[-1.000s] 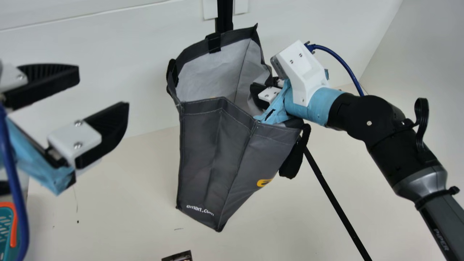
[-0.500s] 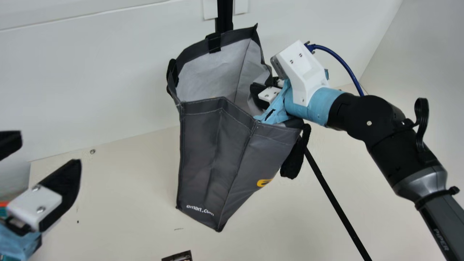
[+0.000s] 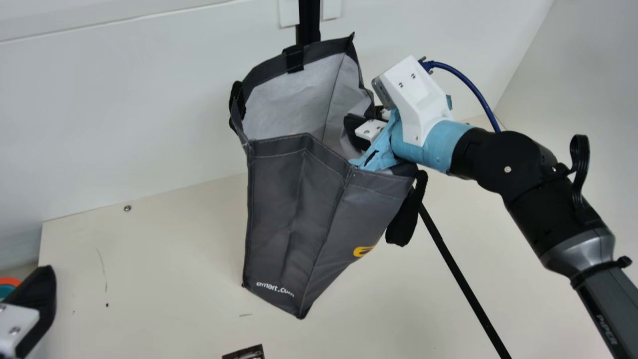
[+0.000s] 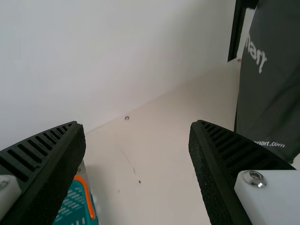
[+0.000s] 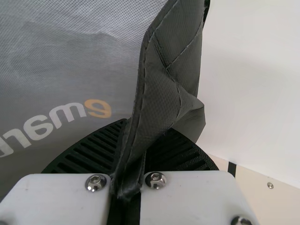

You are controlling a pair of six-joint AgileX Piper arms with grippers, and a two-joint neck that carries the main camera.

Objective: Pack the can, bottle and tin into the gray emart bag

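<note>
Main view: The left gripper is cut off at the lower left edge; one black finger points upward. The right arm enters from the lower right and bends at the wrist toward the rim of the gray emart bag. The right gripper sits at that rim, partly hidden by fabric. The bag's mouth is up, its long axis steep and slightly tilted; the front panel hides the lower interior. A dark object is cut off at the bottom edge.

Left wrist view: The fingers are wide apart, with nothing between them. The bag is partly cut off, beyond one finger. A teal perforated item is partly hidden by the other.

Right wrist view: The fingers are clamped on the bag's folded rim.
</note>
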